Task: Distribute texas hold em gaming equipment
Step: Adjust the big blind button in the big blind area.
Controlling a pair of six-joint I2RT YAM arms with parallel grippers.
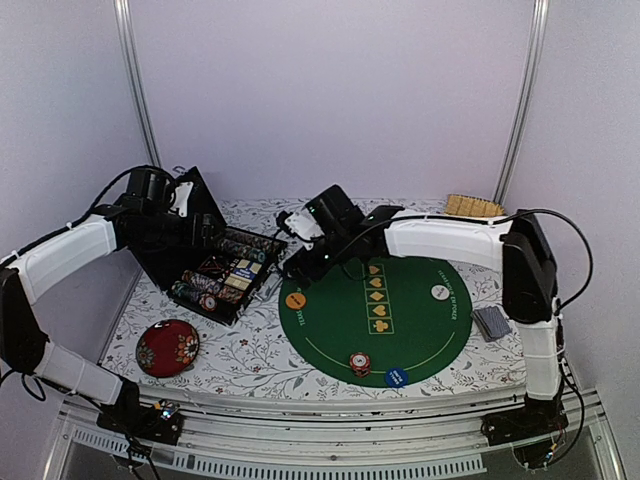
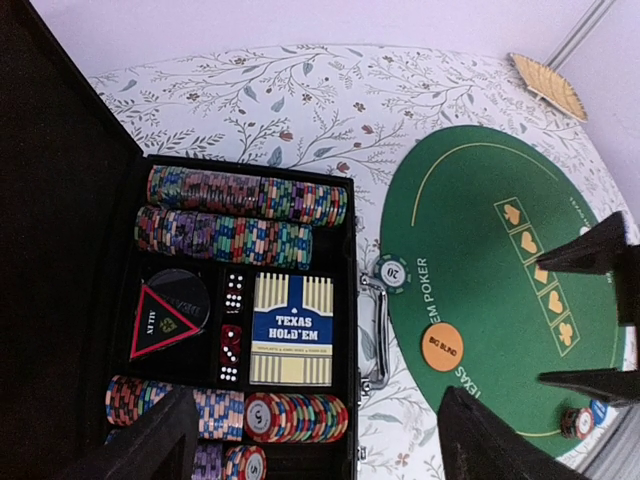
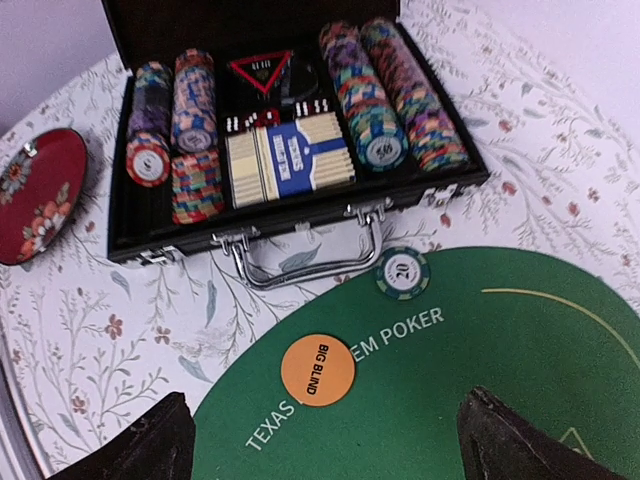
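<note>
Broadly, the green poker mat (image 1: pixel 330 320) is filling the table's middle, and the open black chip case (image 2: pixel 60 250) is sitting just off its left edge. Both tools are hanging spread wide and gripping nothing: the left gripper (image 2: pixel 317 395) over the case's chip rows (image 2: pixel 245 195), the right gripper (image 1: pixel 296 266) above the mat's left rim. A grey-backed card deck (image 1: pixel 492 322) is lying off the mat's right side. On the felt, an orange Big Blind disc (image 3: pixel 317 370), a white disc (image 1: pixel 440 292), a blue disc (image 1: pixel 396 377) and a red chip stack (image 1: pixel 360 362) are sitting apart; a green 20 chip (image 3: pixel 402 272) is resting at the rim beside the case's handle (image 3: pixel 310 268). Fetching more chips looks next: dropping straight onto a row's end, pinching across chip edges, steering clear of the handle
</note>
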